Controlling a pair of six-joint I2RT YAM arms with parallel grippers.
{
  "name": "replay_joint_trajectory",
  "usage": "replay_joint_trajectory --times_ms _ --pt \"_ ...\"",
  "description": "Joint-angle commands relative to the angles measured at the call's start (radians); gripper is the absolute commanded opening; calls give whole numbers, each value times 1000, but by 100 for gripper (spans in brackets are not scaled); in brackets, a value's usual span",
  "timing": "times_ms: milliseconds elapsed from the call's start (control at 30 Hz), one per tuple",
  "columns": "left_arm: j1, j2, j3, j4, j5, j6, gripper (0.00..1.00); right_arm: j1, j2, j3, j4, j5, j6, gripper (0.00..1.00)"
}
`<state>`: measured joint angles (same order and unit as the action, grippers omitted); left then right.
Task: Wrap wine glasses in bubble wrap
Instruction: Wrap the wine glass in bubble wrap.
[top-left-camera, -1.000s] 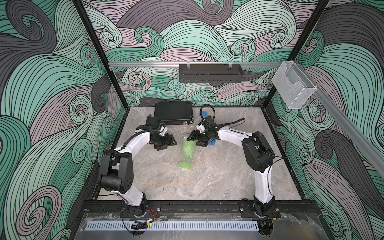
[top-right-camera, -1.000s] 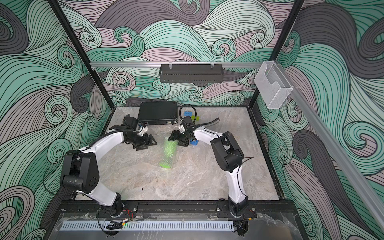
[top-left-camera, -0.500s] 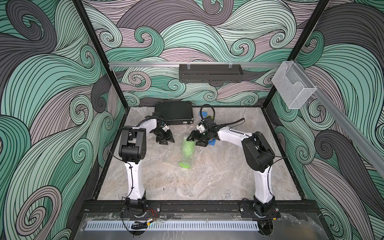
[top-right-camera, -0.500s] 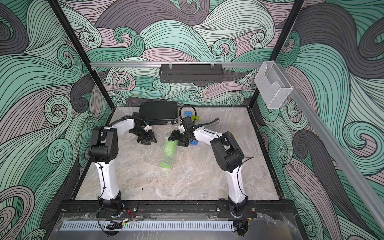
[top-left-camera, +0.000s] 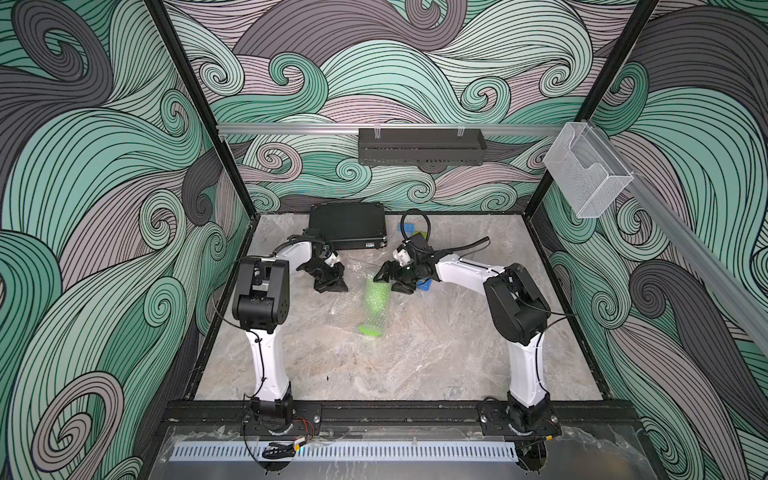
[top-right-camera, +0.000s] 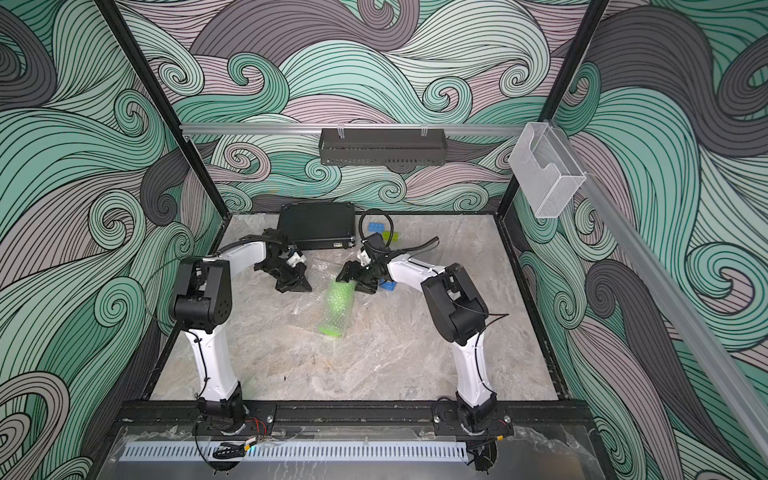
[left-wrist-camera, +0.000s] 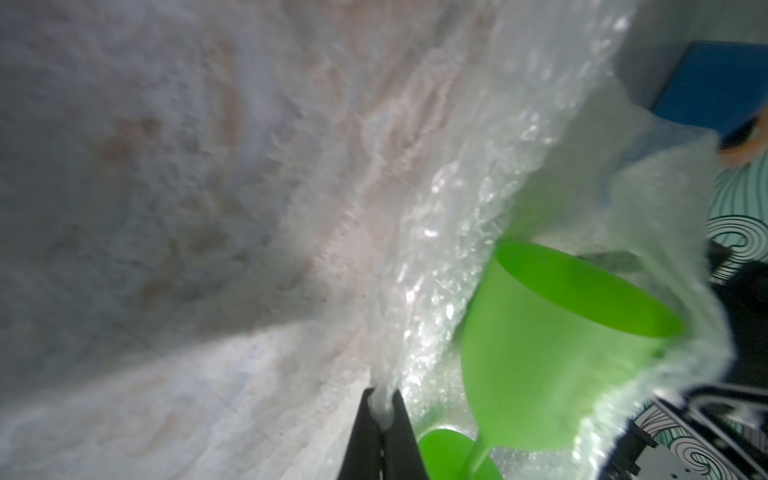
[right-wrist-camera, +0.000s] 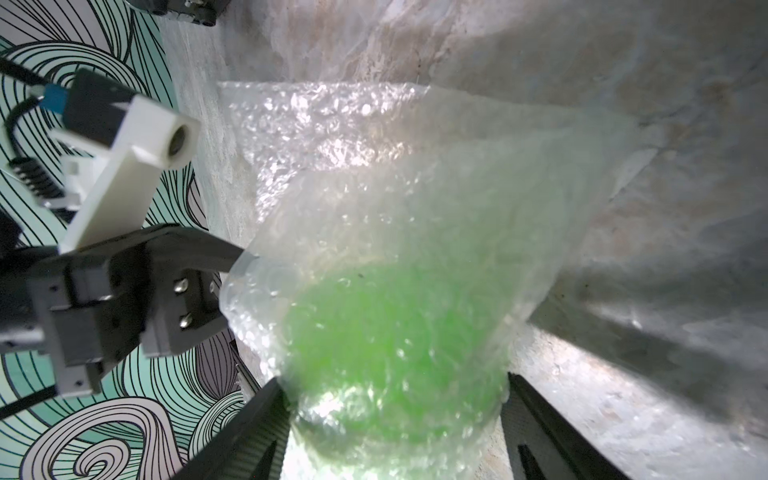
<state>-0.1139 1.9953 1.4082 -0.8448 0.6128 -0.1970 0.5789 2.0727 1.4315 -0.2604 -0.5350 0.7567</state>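
Note:
The lime-green wine glass (top-left-camera: 376, 298) (top-right-camera: 340, 298) lies on its side mid-table, foot toward the front, with the clear bubble wrap (top-left-camera: 353, 270) (top-right-camera: 305, 316) folded loosely over it. In the right wrist view my right gripper (right-wrist-camera: 395, 399) is closed round the wrapped bowl (right-wrist-camera: 386, 332), one finger on each side. It sits at the bowl's far end in both top views (top-left-camera: 392, 282) (top-right-camera: 359, 282). My left gripper (left-wrist-camera: 382, 392) (top-left-camera: 332, 284) is shut, pinching an edge of the bubble wrap (left-wrist-camera: 436, 228) left of the glass (left-wrist-camera: 540, 353).
A black case (top-left-camera: 347, 226) lies at the back of the table. A blue brick (top-left-camera: 424, 286) sits right beside my right gripper. Another blue brick (top-right-camera: 376, 227) and a lime-green brick (top-right-camera: 395, 237) lie further back by a black hose (top-left-camera: 469, 245).
My left gripper has closed onto the bubble wrap's edge, and the left arm's elbow has swung up and inward. The right gripper and the glass have stayed put.

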Motion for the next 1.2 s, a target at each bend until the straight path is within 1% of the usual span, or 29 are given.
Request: replay_joint_trajectory --times_ms 0,100,400,533,700,967,1000,1100,1167 --pt "-12 -106 -41 71 106 -65 0 6 -14 -45 -40 86 24 80" --pt "-24 -142 -72 111 146 -100 0 12 -21 -63 -20 108 37 79" --pt "-78 -151 -67 151 238 -153 0 35 -8 -62 -40 136 42 79" --pt "-101 -152 -62 154 243 -157 0 48 -22 -81 -31 167 49 79" --pt "-130 -142 -60 167 250 -159 0 53 -22 -84 -41 175 52 79" --pt "-216 -88 -54 170 247 -158 0 61 -37 -98 -29 177 62 78" --pt "-222 -73 -51 174 250 -165 1 61 -38 -98 -28 173 62 77" --pt "-233 -39 -38 166 241 -160 11 61 -44 -101 -40 166 59 77" --pt "-233 -25 -34 159 217 -152 15 61 -59 -114 -25 158 65 77"
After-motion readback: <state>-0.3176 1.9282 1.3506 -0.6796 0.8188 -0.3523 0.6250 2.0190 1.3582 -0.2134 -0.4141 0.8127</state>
